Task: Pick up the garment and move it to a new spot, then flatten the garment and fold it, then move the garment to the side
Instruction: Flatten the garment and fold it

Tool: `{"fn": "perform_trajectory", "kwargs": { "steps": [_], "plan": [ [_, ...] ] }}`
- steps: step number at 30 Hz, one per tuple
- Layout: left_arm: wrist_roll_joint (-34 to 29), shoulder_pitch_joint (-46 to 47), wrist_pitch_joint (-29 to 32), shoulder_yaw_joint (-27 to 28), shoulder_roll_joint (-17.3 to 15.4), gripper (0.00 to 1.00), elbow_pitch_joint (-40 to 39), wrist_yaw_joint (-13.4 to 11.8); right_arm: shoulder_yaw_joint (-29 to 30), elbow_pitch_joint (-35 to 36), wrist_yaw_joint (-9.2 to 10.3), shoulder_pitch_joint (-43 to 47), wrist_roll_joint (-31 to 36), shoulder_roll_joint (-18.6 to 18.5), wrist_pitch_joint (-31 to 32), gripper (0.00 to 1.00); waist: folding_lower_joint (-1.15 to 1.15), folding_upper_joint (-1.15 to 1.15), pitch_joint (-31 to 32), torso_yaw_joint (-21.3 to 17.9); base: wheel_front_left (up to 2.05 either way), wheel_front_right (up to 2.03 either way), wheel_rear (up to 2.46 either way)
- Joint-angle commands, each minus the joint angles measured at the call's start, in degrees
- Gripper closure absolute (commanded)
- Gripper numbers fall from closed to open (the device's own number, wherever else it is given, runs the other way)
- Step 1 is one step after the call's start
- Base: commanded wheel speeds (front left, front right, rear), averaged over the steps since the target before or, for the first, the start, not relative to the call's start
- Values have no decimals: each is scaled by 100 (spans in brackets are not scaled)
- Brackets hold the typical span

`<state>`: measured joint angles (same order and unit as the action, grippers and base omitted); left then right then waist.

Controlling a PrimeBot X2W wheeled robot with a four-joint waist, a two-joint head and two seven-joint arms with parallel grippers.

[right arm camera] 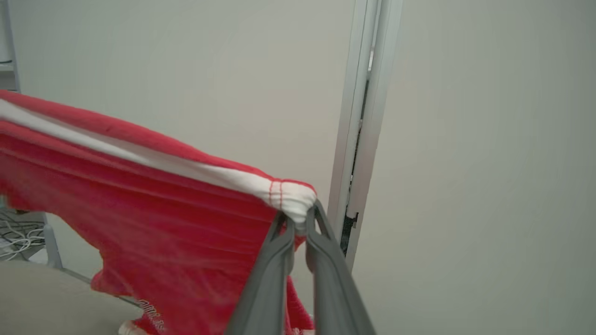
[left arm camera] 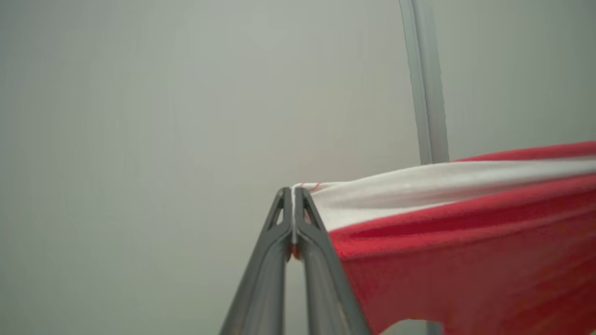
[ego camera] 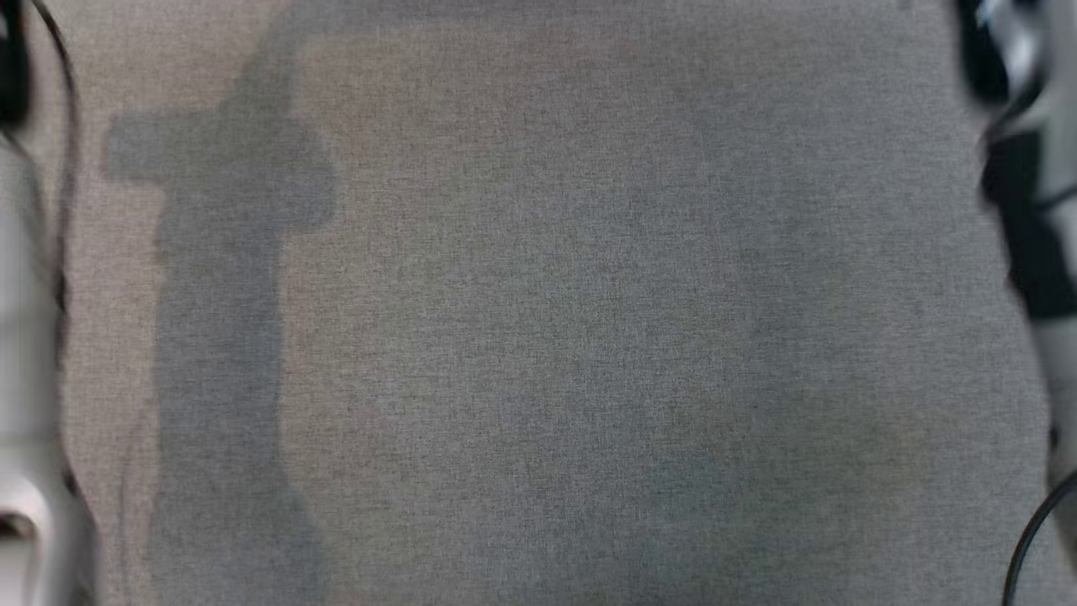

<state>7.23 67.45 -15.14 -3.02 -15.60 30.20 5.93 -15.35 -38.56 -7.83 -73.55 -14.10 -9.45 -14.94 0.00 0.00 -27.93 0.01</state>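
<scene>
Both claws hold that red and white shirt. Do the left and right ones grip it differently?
The left gripper presses its fingers flat together on a thin edge of the white band; the right gripper has its fingers slightly apart around a bunched wad of it. The right gripper's corner shows red stitching lines; the left gripper's looks nearly plain. Both are shut on the garment, holding it stretched between them.
</scene>
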Motion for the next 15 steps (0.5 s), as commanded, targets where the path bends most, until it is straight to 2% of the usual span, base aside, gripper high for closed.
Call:
{"fn": "perform_trajectory", "kwargs": {
  "steps": [1, 7, 8, 10, 15],
  "plan": [
    [108, -450, 6, 196, -29, 100, 1, -72, -48, 35, 61, 419, 45, -134, -32, 100, 0, 0, 58, 5, 0, 0, 0],
    [376, -2417, 3, 667, 510, 100, 28, -48, -342, 277, 61, 2230, -304, -217, -31, 100, 0, 0, 366, 54, 0, 0, 0],
    [376, -2417, 3, 667, 510, 100, 28, -48, -342, 277, 61, 2230, -304, -217, -31, 100, 0, 0, 366, 54, 0, 0, 0],
    [363, -3467, -2, 901, 759, 100, 72, -2, -387, 443, 63, 3386, -628, -292, -30, 100, 0, 0, 669, 104, 0, 0, 0],
    [284, -4227, -2, 1030, 907, 100, 12, 44, -423, 730, 63, 4221, -958, -216, -31, 100, 0, 0, 990, 124, 0, 0, 0]
  ]
}}
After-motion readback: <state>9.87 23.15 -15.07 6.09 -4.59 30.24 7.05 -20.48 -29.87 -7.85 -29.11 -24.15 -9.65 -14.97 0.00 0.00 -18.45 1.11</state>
